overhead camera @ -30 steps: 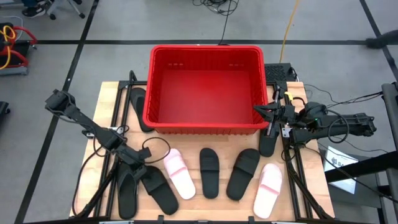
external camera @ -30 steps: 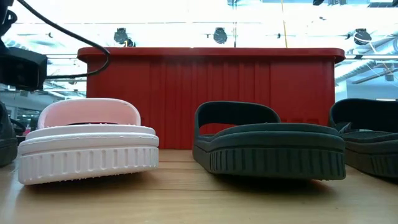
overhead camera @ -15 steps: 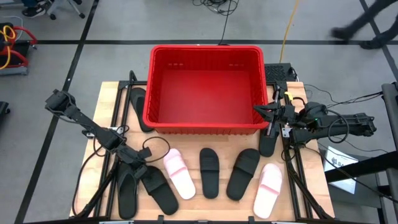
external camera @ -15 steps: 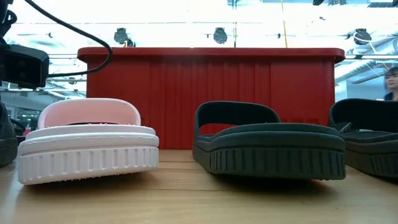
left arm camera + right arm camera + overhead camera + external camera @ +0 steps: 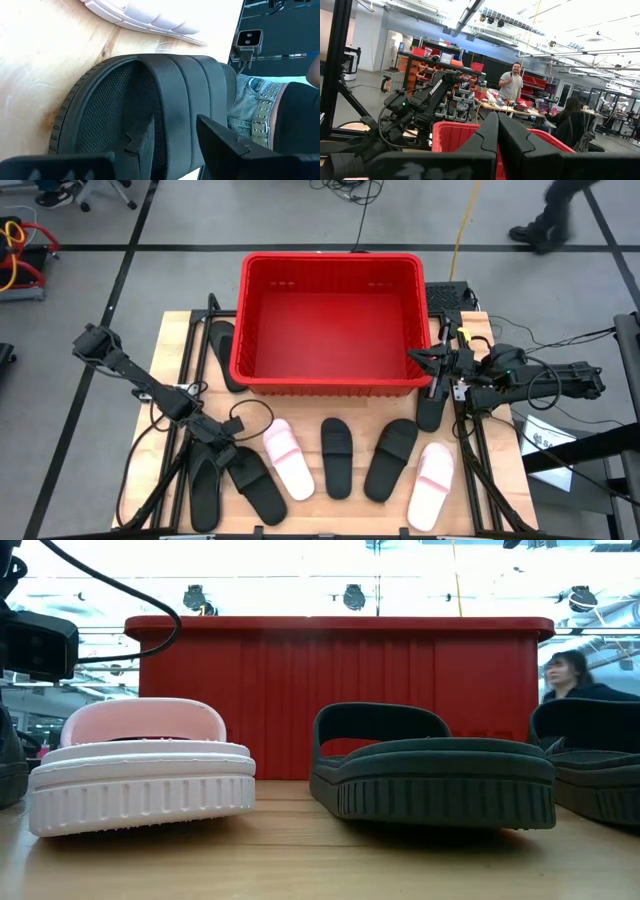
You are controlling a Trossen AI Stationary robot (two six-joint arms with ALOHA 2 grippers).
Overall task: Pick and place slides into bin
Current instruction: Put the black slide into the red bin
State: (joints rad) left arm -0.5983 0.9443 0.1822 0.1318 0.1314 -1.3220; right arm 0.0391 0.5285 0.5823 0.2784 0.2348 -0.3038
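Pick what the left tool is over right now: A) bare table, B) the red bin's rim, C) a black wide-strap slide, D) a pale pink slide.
C: the left wrist view shows the left tool straddling the strap of a black wide-strap rubber slide, fingers either side of it, while the red slotted plastic bin sits empty across the table.

Red bin (image 5: 330, 320), black and pink slides (image 5: 336, 457)

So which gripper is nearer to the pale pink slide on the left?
The left. The left gripper sits over a black slide right beside that pink slide; the right gripper is across the table by the red bin's corner.
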